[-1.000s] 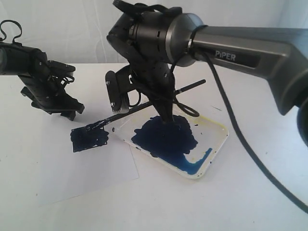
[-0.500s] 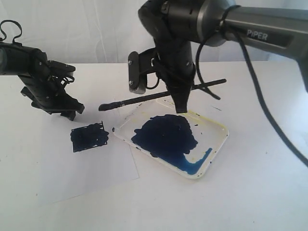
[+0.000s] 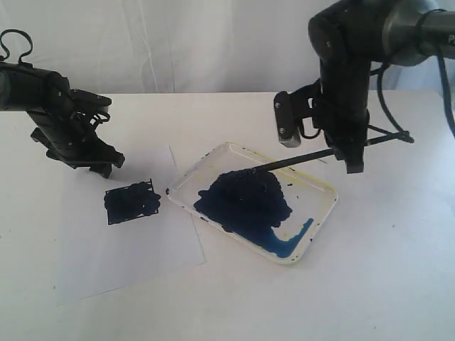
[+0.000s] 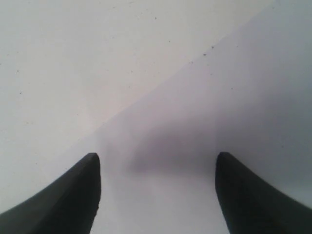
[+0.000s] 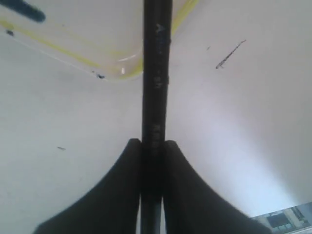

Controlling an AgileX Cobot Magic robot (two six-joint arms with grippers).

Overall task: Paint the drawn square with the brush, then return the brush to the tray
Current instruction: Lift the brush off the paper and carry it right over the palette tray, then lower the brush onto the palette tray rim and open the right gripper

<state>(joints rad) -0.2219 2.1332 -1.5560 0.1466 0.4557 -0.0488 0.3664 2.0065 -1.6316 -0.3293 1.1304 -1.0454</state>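
The drawn square (image 3: 131,202) on the white paper sheet (image 3: 128,241) is smeared all over with dark blue paint. My right gripper (image 3: 353,162) is shut on the brush (image 3: 302,158), a thin black stick slanting down to the left, its tip over the blue blotch in the tray (image 3: 321,186). In the right wrist view the brush (image 5: 156,73) runs straight out between the closed fingers (image 5: 122,185) across the tray's yellow-stained rim (image 5: 126,68). My left gripper (image 3: 98,169) hangs open just above the paper's far edge, behind the square, holding nothing; its fingertips (image 4: 87,180) stand wide apart.
The paper's edge (image 4: 161,85) crosses the left wrist view diagonally over the white table. A black cable (image 3: 387,133) loops beside the right arm. The tray holds a large blue paint blotch (image 3: 245,199) and a lighter blue streak (image 3: 291,240).
My right arm has swung to the right, carrying the brush off the painted square and over the tray; the tip now sits over the blue blotch. The left arm has stayed still.
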